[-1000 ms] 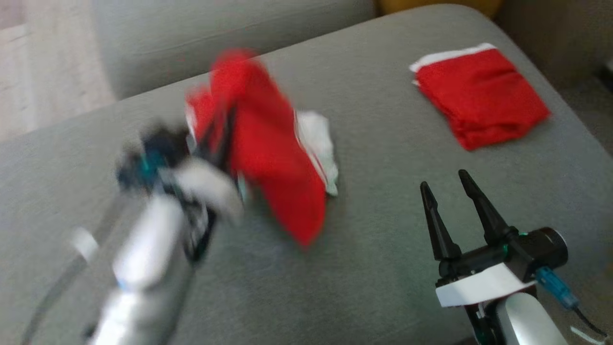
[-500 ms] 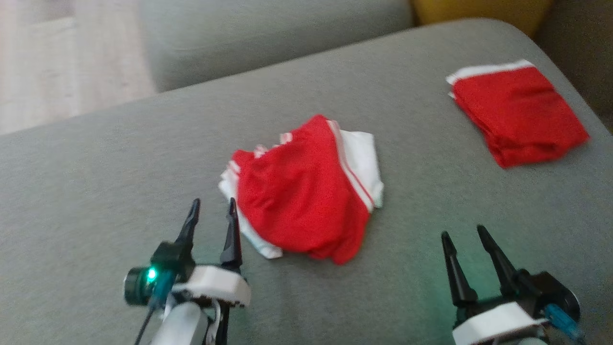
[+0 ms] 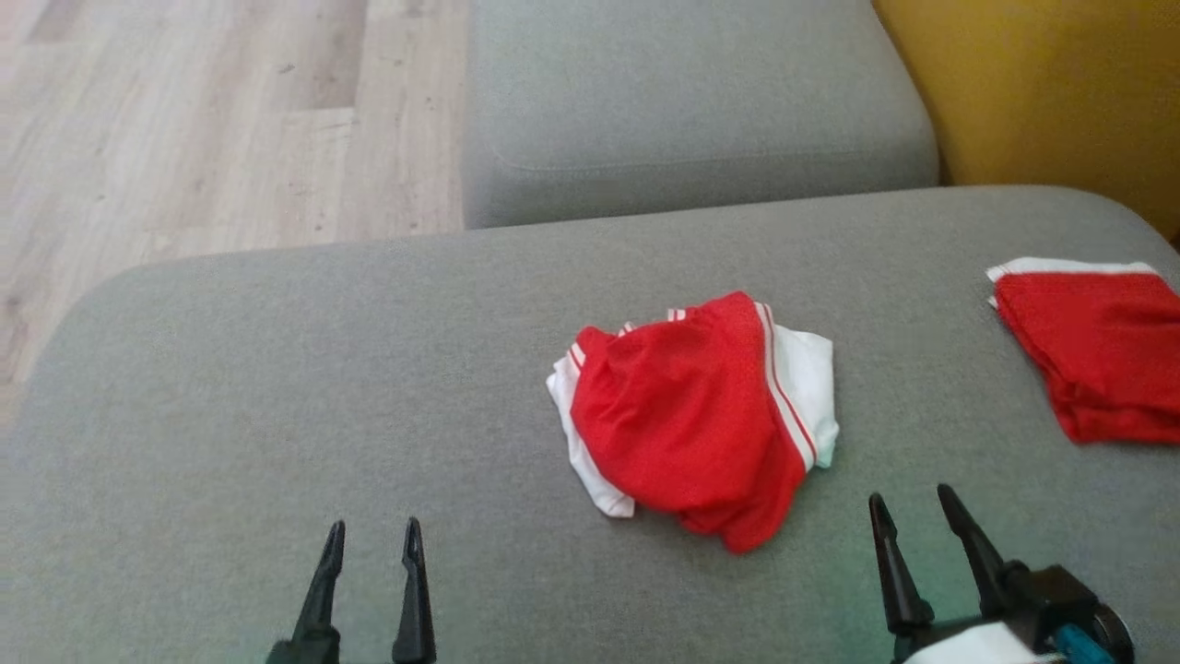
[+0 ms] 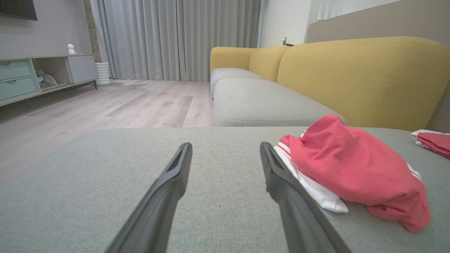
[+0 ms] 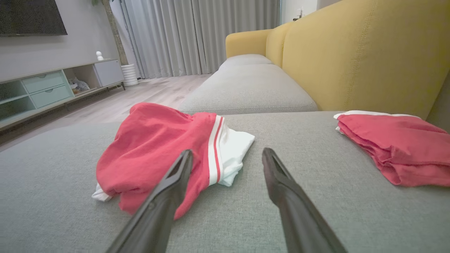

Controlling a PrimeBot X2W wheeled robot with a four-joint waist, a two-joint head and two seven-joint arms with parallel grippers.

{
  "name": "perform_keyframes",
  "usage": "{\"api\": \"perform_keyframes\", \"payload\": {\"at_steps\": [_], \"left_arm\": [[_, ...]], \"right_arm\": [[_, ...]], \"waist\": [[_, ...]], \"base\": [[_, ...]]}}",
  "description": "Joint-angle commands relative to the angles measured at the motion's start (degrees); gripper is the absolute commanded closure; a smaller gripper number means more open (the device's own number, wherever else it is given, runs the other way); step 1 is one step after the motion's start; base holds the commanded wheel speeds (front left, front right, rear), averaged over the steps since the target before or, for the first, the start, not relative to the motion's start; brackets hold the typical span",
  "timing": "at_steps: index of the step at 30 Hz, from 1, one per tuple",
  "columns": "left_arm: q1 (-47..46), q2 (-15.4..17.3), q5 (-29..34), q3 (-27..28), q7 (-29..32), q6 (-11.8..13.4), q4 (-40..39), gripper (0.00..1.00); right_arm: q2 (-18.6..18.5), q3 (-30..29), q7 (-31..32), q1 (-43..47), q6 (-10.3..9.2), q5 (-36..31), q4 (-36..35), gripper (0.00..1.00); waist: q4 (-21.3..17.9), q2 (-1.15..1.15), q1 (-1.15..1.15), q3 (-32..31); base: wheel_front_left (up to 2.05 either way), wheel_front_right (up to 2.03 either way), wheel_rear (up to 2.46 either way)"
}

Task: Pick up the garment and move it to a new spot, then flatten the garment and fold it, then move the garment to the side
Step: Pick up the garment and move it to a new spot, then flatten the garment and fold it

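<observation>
One broad grey cushion (image 3: pixel 277 369) bears both pieces of clothing. Past its far left corner spreads a pale wooden floor (image 3: pixel 184 120). Past its far right corner rises a yellow backrest (image 3: pixel 1042 83). A second grey cushion (image 3: pixel 682 92) sits against the broad cushion's far edge, between the floor and the backrest.

Near the broad cushion's middle, a little toward its right side, lies the garment (image 3: pixel 682 415). It is red with white trim and thin stripes, and it is bunched in a heap rather than spread flat. A white part sticks out on the side nearer the cushion's right edge. A narrower white strip shows on the opposite side, and a red fold points toward the cushion's near edge. The heap rests on the cushion fabric, touched by neither gripper.

At the cushion's right edge lies a folded red garment (image 3: pixel 1097 350) with a white band along its far side, well apart from the heap.

Over the left part of the cushion's near edge hangs the left gripper (image 3: pixel 374 526). Its two dark fingers are spread and empty, with grey fabric showing in the gap. Over the right part of that near edge hangs the right gripper (image 3: pixel 911 495), its fingers likewise parted with nothing between them.
</observation>
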Motion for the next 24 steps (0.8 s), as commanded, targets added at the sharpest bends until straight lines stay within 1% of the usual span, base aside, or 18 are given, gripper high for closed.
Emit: {"api": "perform_keyframes", "payload": {"at_steps": [1,7,24], "left_arm": [[-2.04,-0.18,1.12,1.94,-0.54,-0.49,-1.70,0.00],[-2.19,-0.21,2.29,1.89,-0.54,-1.45,-1.18,0.00],[-1.72,-0.23,2.63,1.90,-0.54,-0.96,0.44,0.00]], "right_arm": [[0.02,1.44,-0.22,-1.61,-0.05,0.04,-1.61,0.00],[0.33,1.55,-0.22,-1.02,-0.05,0.47,-1.08,0.00],[0.46,2.55,-0.22,-0.32,-0.05,0.59,-0.79,0.00]], "waist": [[0.81,0.00,0.01,-0.49],[1.02,0.00,0.01,-0.63],[0.89,0.00,0.01,-1.51]], "base": [[0.00,0.00,0.00],[0.00,0.00,0.00],[0.00,0.00,0.00]]}}
